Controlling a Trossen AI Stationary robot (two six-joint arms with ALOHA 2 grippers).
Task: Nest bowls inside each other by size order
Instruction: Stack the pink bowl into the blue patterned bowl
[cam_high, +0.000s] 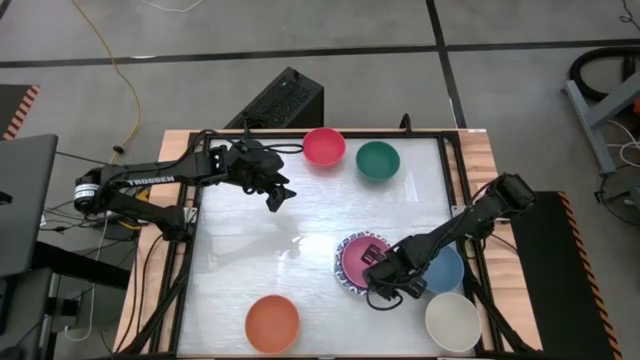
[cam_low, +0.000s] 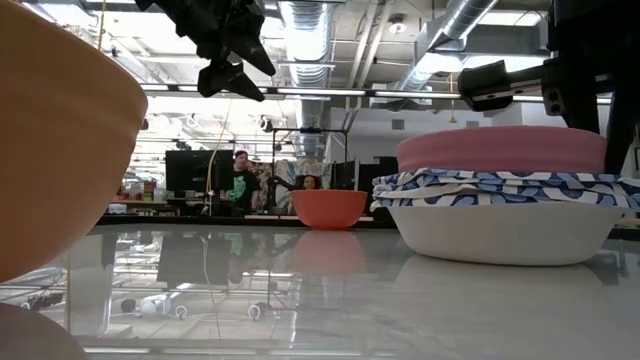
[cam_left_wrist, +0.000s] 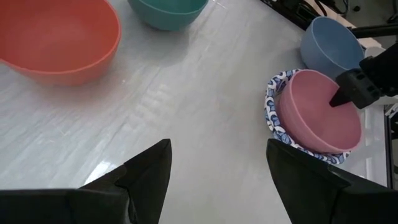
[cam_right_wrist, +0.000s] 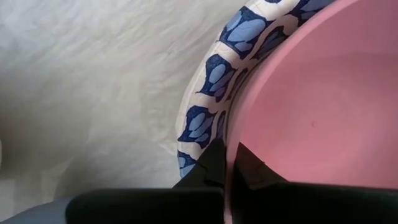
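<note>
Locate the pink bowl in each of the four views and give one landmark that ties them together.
High view: pink bowl right of centre, under the right claw.
Low view: pink bowl at right, topping the stack.
Left wrist view: pink bowl at right, beside the blue bowl.
Right wrist view: pink bowl fills the right side.
Shared landmark: the blue-and-white patterned bowl under it.

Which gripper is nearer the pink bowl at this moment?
Right. The right gripper is at the pink bowl, its fingers pinching the rim. The left gripper hangs open well away, over bare table near the red bowl.
</note>
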